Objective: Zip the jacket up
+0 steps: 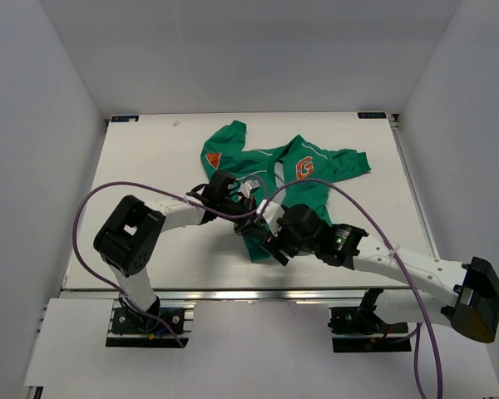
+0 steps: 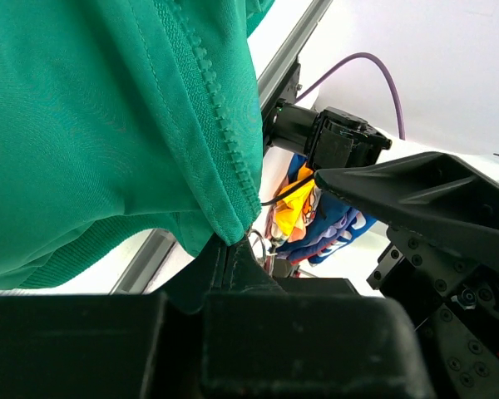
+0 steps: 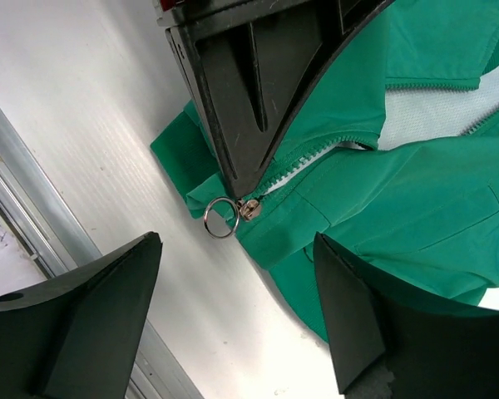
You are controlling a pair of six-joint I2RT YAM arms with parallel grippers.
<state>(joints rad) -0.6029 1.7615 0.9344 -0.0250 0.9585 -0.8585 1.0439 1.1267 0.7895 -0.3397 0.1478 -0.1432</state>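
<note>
The green jacket (image 1: 328, 162) lies on the white table with its orange "G" badge (image 1: 304, 169) up and its front partly open, showing pale lining (image 3: 432, 116). My left gripper (image 1: 244, 218) is shut on the jacket's bottom hem beside the zipper teeth (image 2: 224, 125); in its wrist view the pinch (image 2: 229, 249) is at the hem corner. In the right wrist view its fingers (image 3: 249, 100) press the hem just above the zipper slider (image 3: 251, 208) and its metal ring (image 3: 220, 218). My right gripper (image 3: 237, 238) is open, with the ring between its fingertips; it also shows in the top view (image 1: 270, 241).
Purple cables (image 1: 349, 199) loop over the jacket and both arms. An aluminium rail (image 3: 33, 224) runs along the table's near edge, close to the hem. White walls enclose the table (image 1: 150, 166) on three sides. The right arm's body (image 2: 449, 216) sits close beside my left gripper.
</note>
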